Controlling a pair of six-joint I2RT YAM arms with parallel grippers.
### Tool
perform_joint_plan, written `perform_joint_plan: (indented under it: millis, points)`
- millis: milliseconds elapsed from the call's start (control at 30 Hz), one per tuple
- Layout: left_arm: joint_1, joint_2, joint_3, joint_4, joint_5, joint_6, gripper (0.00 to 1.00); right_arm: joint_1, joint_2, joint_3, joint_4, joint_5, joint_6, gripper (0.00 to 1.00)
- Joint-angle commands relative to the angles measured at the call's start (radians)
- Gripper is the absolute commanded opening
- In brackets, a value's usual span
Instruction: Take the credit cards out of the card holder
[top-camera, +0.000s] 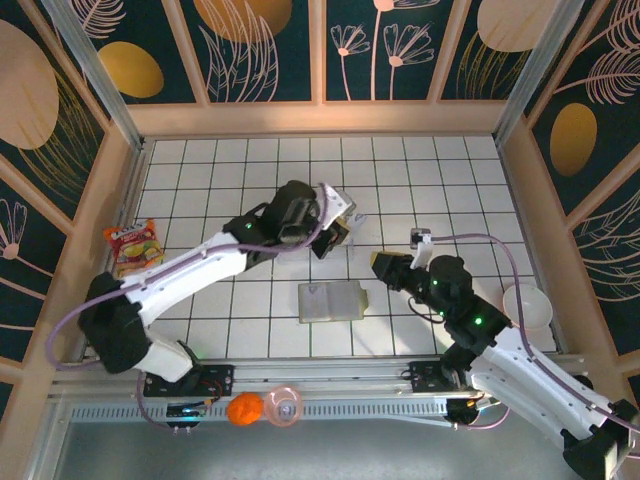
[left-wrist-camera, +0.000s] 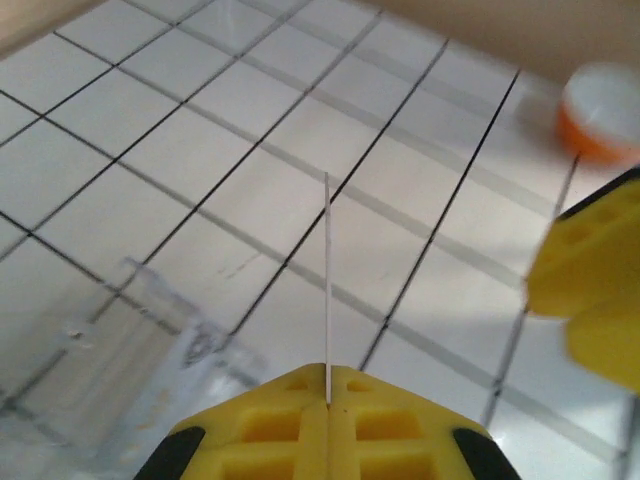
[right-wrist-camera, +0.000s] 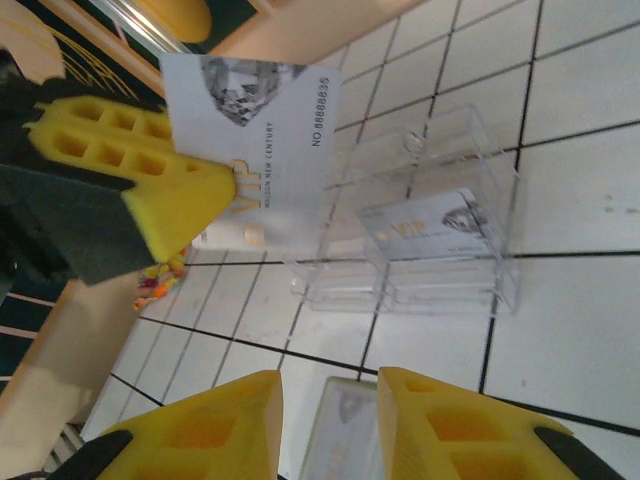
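I find the left pincer (left-wrist-camera: 328, 390) clamped on one credit card (left-wrist-camera: 327, 270), gripped by its edge, probably for transfer to the clear tray (right-wrist-camera: 440, 285). The right pincer (right-wrist-camera: 328, 420) stands apart, empty, at two o'clock of the open card holder (top-camera: 332, 301), likely ready to steady it.

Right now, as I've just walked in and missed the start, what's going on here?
The left gripper is shut on one credit card, held in the air near the clear tray, where a second card already lies. The right gripper is open and empty, beside the card holder.
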Motion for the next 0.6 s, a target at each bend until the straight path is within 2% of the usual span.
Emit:
perform_joint_plan:
  millis: [0, 133, 567]
  points:
    - [-0.002, 0.06, 0.087, -0.275, -0.115, 0.281, 0.0, -0.015, -0.015, -0.019, -0.019, 0.01, 0.007, 0.31]
    - [-0.002, 0.091, 0.098, -0.251, -0.181, 0.383, 0.0, -0.035, -0.011, -0.019, -0.034, 0.008, 0.001, 0.3]
    - [0.022, 0.333, 0.299, -0.353, -0.21, 0.544, 0.0, -0.158, 0.0, 0.0, -0.118, -0.06, -0.016, 0.3]
